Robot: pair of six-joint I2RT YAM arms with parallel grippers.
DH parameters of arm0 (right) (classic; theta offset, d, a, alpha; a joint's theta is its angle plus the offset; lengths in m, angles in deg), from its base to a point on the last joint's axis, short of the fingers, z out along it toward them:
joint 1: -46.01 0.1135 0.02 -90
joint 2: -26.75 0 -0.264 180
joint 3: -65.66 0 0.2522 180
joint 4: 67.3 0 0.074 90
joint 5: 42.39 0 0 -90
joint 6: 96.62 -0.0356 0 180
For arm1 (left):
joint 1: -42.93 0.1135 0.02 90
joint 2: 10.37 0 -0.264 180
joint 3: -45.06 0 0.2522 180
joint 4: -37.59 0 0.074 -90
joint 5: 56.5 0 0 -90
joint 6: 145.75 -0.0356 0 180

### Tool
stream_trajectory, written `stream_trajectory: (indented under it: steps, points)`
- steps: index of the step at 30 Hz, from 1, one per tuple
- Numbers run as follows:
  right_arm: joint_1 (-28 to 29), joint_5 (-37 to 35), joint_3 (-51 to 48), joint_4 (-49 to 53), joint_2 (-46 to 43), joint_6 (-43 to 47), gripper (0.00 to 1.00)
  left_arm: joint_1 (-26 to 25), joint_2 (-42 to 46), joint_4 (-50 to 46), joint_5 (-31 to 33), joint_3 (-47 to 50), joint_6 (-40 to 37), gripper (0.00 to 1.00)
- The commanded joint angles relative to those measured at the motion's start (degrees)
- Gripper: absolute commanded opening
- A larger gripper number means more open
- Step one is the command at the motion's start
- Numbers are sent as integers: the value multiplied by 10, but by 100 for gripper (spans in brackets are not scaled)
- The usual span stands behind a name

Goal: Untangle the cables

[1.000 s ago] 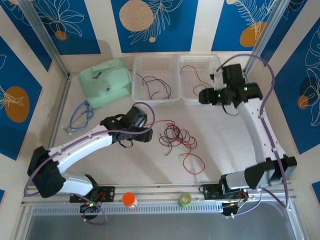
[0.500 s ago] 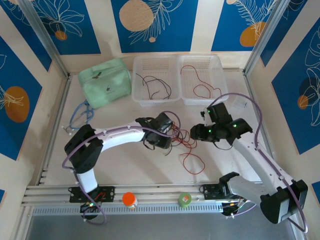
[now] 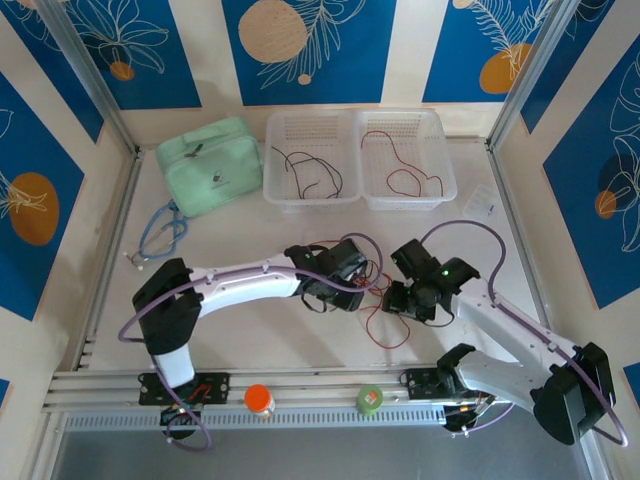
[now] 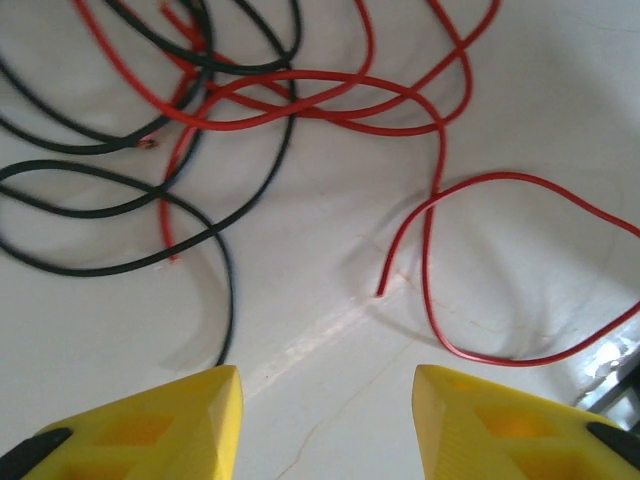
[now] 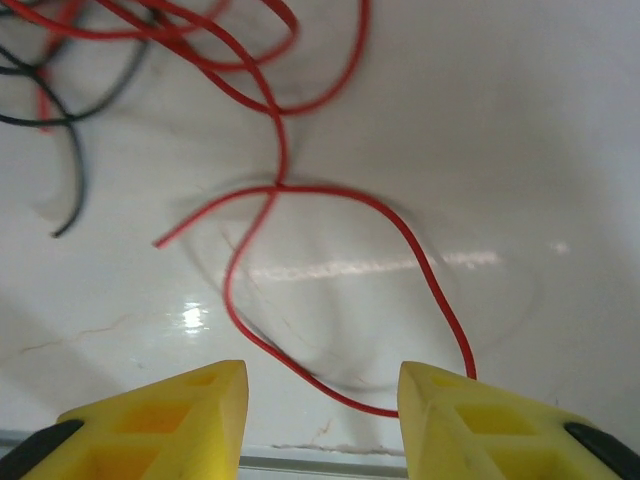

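Observation:
A tangle of thin red and black cables (image 3: 372,278) lies mid-table. In the left wrist view, black cables (image 4: 110,205) curl at the left and red cables (image 4: 330,100) cross at the top, with one red loop (image 4: 520,300) off to the right. My left gripper (image 4: 328,420) hovers open just short of them, over bare table. My right gripper (image 5: 322,420) is open over a red cable loop (image 5: 300,290) whose lower curve runs between its fingertips. From above, the left gripper (image 3: 352,280) and right gripper (image 3: 398,300) flank the tangle.
Two clear trays stand at the back: the left tray (image 3: 285,125) holds a black wire (image 3: 310,165), the right tray (image 3: 420,130) a red wire (image 3: 405,180). A green pouch (image 3: 210,165) and a blue-grey cord (image 3: 160,232) lie left. An orange-capped bottle (image 3: 259,400) and green roll (image 3: 369,399) sit on the front rail.
The right arm has swung down from the right tray to the tangle's right side. The left arm has reached rightward over the tangle. Both grippers now sit low beside the cables.

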Motion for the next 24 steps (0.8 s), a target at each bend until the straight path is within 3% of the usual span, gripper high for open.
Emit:
stream_trajectory:
  steps: [1, 5, 13, 24]
  points:
    - [37, -50, -18, 50, 3, -111, 44, 4, 53, -46, 51, -23, -21, 49]
    - [85, -90, -33, 73, -13, -191, 44, 16, 103, -51, 64, -3, -37, 51]
    - [119, -92, -81, 41, 13, -262, 44, 49, 188, -18, 55, 80, -42, 54]
    - [118, -133, -51, 29, 65, -259, 37, 75, 222, 19, 32, 136, -45, 54]
